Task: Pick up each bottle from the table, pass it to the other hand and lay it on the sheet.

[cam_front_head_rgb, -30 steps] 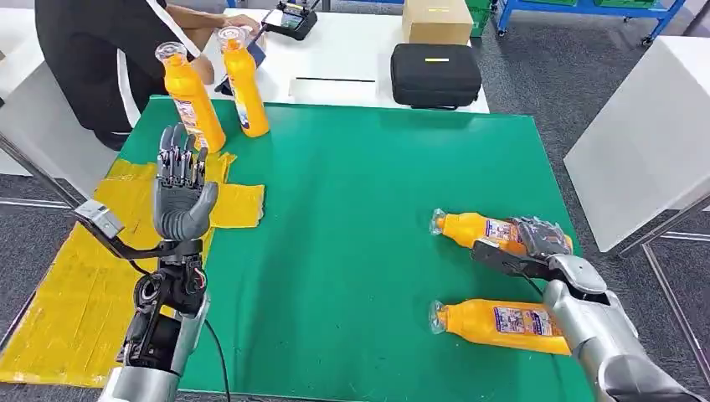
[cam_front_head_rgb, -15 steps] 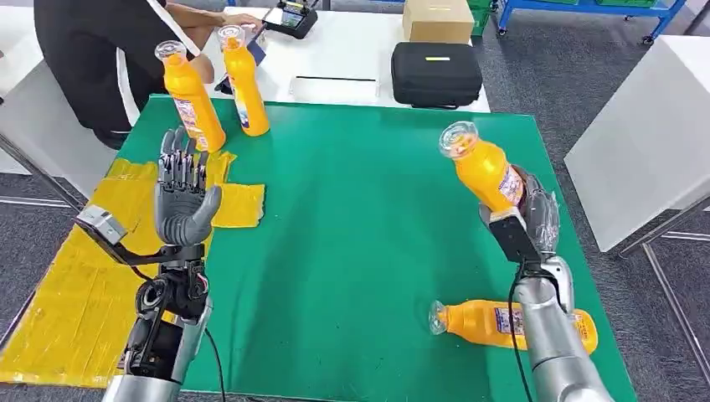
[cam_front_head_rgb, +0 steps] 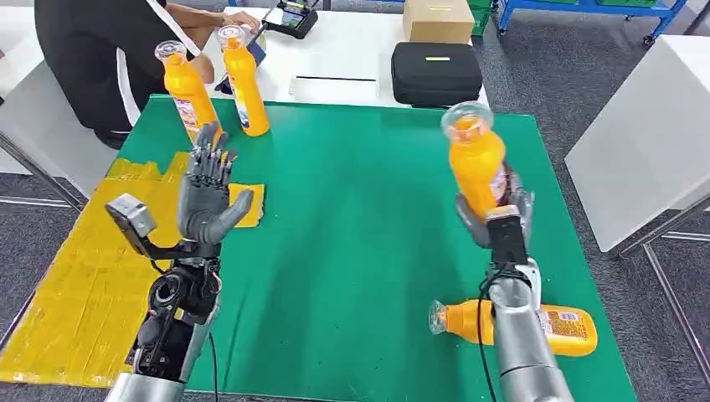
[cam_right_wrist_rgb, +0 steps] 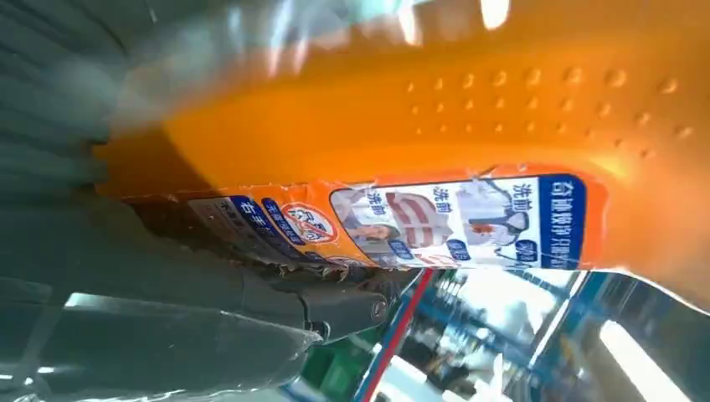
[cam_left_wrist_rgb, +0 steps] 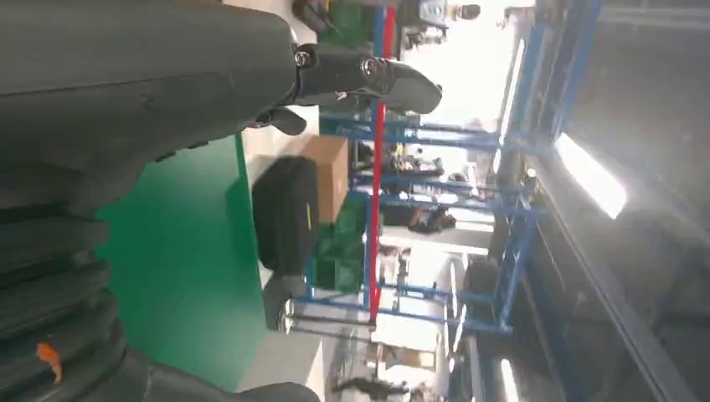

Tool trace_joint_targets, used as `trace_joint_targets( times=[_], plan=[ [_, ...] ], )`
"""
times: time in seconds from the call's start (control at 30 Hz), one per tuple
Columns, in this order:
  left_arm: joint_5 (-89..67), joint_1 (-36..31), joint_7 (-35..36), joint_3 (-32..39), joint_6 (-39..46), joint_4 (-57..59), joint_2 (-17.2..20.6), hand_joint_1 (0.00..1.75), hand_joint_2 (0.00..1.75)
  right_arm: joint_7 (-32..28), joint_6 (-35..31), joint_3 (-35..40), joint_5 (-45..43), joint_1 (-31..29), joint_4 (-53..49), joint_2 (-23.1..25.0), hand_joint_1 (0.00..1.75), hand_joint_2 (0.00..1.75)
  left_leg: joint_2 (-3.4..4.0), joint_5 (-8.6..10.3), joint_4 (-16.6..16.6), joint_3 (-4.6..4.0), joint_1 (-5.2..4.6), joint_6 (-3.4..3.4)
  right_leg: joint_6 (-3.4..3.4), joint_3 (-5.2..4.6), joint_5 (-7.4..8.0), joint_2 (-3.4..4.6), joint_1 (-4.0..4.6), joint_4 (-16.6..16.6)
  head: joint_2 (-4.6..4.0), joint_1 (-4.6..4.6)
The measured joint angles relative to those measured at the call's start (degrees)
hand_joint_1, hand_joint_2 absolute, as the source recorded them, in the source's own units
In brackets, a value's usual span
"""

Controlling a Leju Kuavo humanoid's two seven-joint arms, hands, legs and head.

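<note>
1. Up above the green mat (cam_front_head_rgb: pixel 352 218), the right hand (cam_front_head_rgb: pixel 502 209) grips one orange bottle (cam_front_head_rgb: pixel 474 167) around its lower half. The bottle stands nearly upright, clear cap on top.
2. Four orange bottles in all: the held one, one lying bottle (cam_front_head_rgb: pixel 469 321) on the mat near the front right, and two standing bottles (cam_front_head_rgb: pixel 188 94) (cam_front_head_rgb: pixel 244 79) at the far left corner.
3. The right arm covers the middle of the lying bottle.
4. In the right wrist view, the held bottle (cam_right_wrist_rgb: pixel 469 142) is very close, with its label (cam_right_wrist_rgb: pixel 402 222) facing out and its ends cut off.
5. The left hand (cam_front_head_rgb: pixel 208 197) is raised over the mat, fingers apart, holding nothing.
6. One yellow sheet (cam_front_head_rgb: pixel 67 285) lies on the left side.
7. One person (cam_front_head_rgb: pixel 92 50) stands behind the table, cut off at the top edge.
8. One black case (cam_front_head_rgb: pixel 435 74) and one cardboard box (cam_front_head_rgb: pixel 437 20) sit on the white table (cam_front_head_rgb: pixel 352 59).
</note>
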Motion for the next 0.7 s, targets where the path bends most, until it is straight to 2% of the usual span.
trace_joint_targets(
  times=[0.27, 0.47, 0.7],
  plan=[
    [-1.1, -2.6, 7.5, -3.0, 0.0, 2.8, 0.4, 0.0, 1.75, -0.2, 4.6, 7.2, 0.9, -1.0, 1.7, 3.1, 1.75, 1.75, 0.19, 0.0, 0.0, -0.01, -0.02, 0.0, -0.01, -0.03, 0.01, 0.15, -0.01, 0.0, 0.0, 0.02],
    [-2.5, -4.0, 9.2, -5.0, 0.0, 4.4, 0.7, 0.0, 1.75, 0.2, 5.5, 16.3, 2.5, -1.1, 3.3, 5.3, 1.75, 1.75, 0.13, 0.01, 0.0, -0.02, 0.03, 0.0, -0.01, -0.05, 0.01, 0.12, 0.01, 0.0, 0.0, 0.02],
    [-2.3, -4.6, 9.5, -6.8, 0.1, 5.3, 0.8, 0.0, 1.75, 1.2, 6.0, 23.2, 3.6, -1.5, 4.8, 7.1, 1.75, 1.75, 0.12, 0.01, 0.0, -0.03, 0.02, 0.0, -0.01, -0.05, 0.0, 0.12, 0.0, 0.0, 0.0, 0.02]
  ],
)
